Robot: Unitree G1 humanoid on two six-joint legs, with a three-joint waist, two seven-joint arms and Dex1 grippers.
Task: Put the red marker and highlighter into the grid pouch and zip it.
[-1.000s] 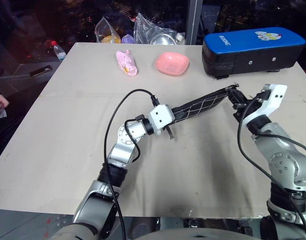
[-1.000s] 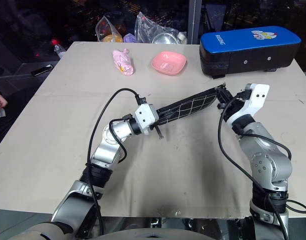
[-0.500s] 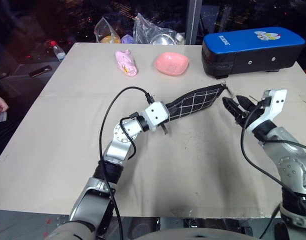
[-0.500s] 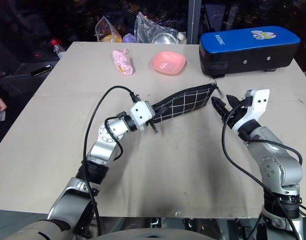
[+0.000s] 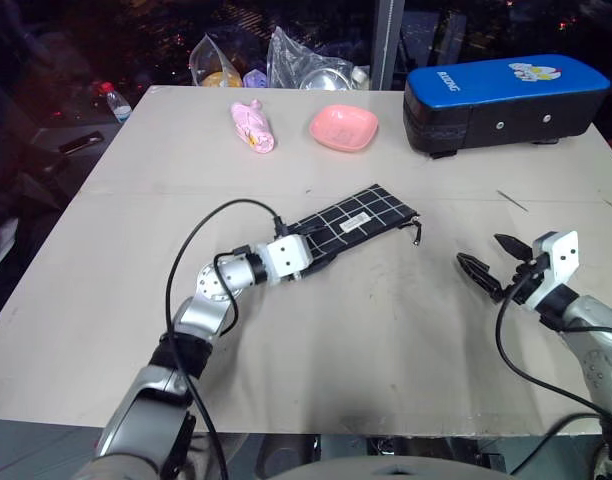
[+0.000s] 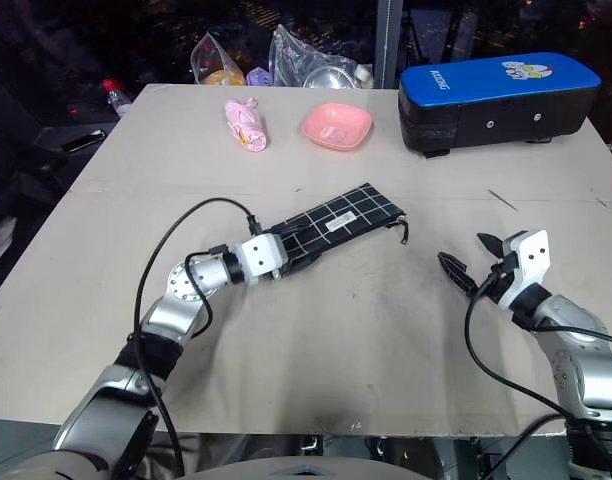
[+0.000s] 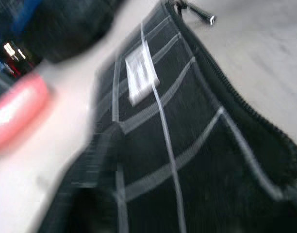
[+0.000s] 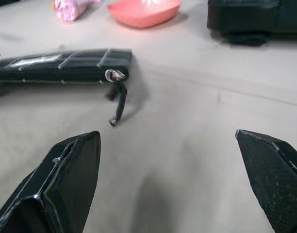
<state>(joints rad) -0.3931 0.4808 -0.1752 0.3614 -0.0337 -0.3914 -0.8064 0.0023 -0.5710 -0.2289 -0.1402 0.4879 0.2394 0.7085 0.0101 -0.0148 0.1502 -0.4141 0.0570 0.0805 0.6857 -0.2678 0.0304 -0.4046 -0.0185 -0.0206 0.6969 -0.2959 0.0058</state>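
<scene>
1. We are seeing the left tool (image 5: pixel 311 257) resting at the near end of the grid pouch (image 5: pixel 358 221); whether its fingers are parted or clamped on the fabric, we cannot tell.
2. The grid pouch is lying flat on the table (image 5: pixel 386 340), mid-table, label up, zipper pull (image 8: pixel 115 97) trailing off its far-right corner.
3. The right tool (image 5: pixel 496 264) is hovering well to the right of the pouch, fingers spread wide, gripping nothing.
4. Red marker and highlighter: we are not spotting either, presumably inside.
5. Judgement: zip appears run to its end, so we are wrapping up; next is backing both tools clear.
</scene>
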